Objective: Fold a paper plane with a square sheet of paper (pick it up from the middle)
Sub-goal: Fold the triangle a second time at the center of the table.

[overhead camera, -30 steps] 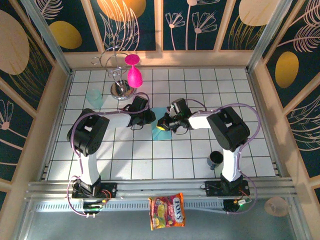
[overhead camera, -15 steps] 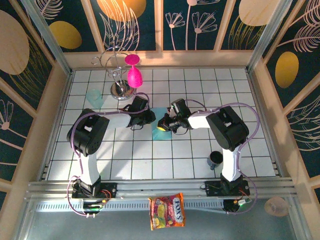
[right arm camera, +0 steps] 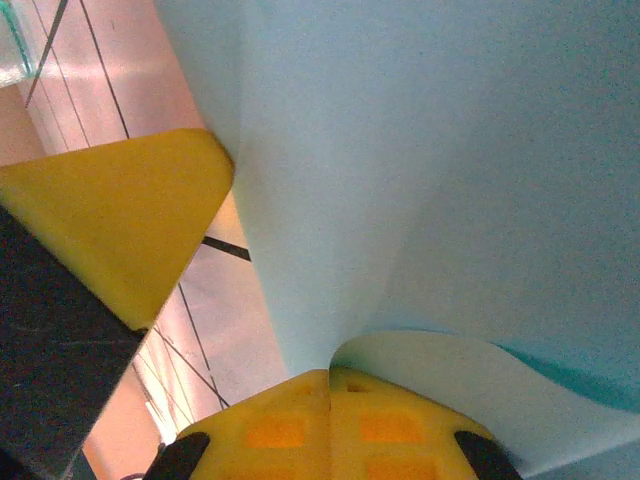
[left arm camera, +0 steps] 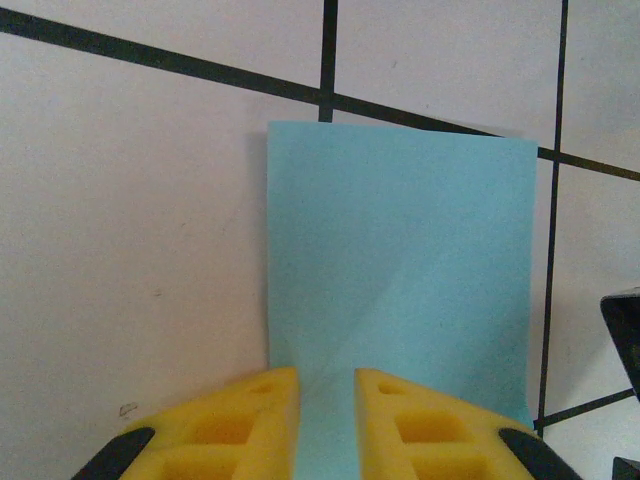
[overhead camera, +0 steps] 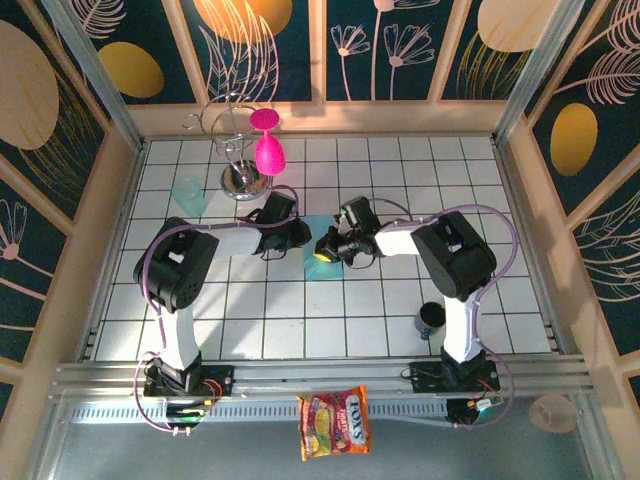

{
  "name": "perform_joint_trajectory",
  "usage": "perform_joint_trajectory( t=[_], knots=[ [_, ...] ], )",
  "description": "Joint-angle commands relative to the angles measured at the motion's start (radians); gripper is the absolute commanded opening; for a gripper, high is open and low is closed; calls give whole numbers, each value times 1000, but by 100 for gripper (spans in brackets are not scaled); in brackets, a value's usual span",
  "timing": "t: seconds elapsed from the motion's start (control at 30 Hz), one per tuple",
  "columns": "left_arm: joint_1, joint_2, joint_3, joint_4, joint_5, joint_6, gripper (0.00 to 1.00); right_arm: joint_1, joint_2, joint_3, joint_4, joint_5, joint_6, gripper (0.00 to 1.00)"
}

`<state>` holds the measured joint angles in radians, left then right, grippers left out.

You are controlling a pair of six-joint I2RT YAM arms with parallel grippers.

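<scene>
Right end effector (right arm camera: 330, 378) pressed together on a lifted fold of the square sheet of paper (left arm camera: 400, 270); left end effector (left arm camera: 327, 385) narrowly parted over its near edge.
The sheet lies in the middle of the surface (left arm camera: 130, 250). It looks featherlight, limp and easily crumpled or slid, so I judge an edge or crease the safest hold, with the other side pinned flat.

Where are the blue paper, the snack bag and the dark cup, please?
blue paper (left arm camera: 400, 270), left wrist view, middle of the flat sheet.
snack bag (overhead camera: 335, 423), top view, centre of the packet.
dark cup (overhead camera: 431, 318), top view, on its rim.
</scene>
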<state>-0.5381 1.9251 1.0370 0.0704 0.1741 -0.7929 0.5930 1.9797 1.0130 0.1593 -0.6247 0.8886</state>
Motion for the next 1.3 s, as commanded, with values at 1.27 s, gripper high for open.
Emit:
perform_joint_trajectory(
  t=[1.27],
  knots=[
    [4,-48,-1,-35,-10,4,23,10,53,54,-108,26,-79,7]
  ],
)
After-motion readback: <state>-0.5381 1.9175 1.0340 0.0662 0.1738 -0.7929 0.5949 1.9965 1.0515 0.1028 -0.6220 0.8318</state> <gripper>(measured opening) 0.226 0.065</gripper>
